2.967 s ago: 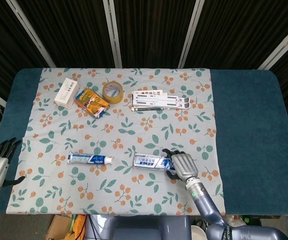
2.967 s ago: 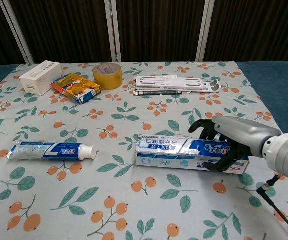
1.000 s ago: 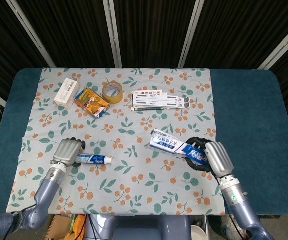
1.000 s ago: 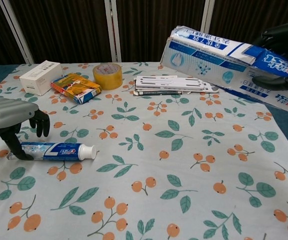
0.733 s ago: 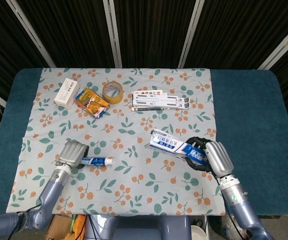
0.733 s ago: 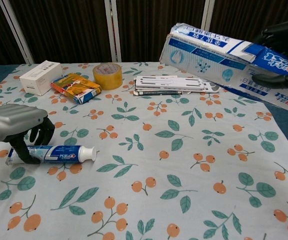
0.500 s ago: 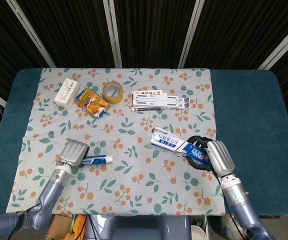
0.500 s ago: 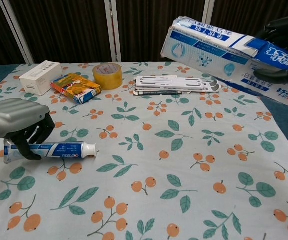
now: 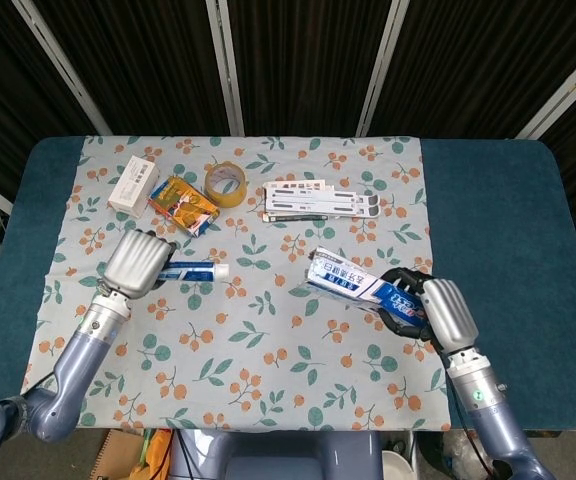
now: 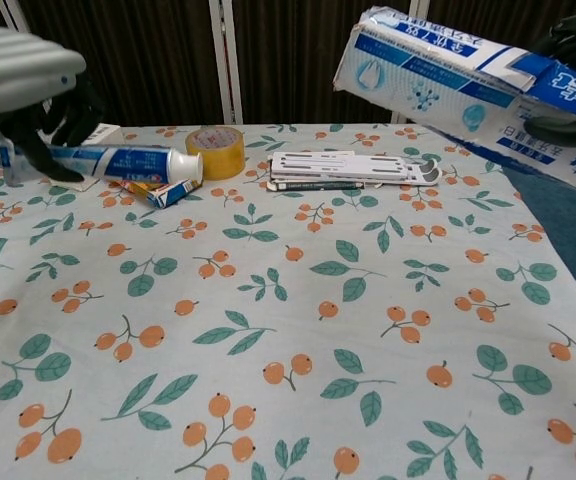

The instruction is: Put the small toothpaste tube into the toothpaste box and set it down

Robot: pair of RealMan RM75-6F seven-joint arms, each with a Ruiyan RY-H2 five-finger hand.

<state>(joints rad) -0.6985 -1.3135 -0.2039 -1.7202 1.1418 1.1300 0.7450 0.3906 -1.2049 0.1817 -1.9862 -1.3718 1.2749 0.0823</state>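
Head cam shows left hand (image 9: 136,263) gripping tube (image 9: 196,270), right hand (image 9: 438,312) gripping box (image 9: 353,282); chest cam crops both.

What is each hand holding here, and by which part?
The left hand grips the toothpaste tube by its tail end, cap pointing right. The right hand holds the toothpaste box near its right end.

Silver hands (image 9: 136,262), black fingers (image 9: 400,300)

A white cloth (image 9: 268,330) printed with green leaves and orange berries covers the dark teal table (image 9: 498,230), with yellow tape (image 9: 225,184) at the back, left of centre.
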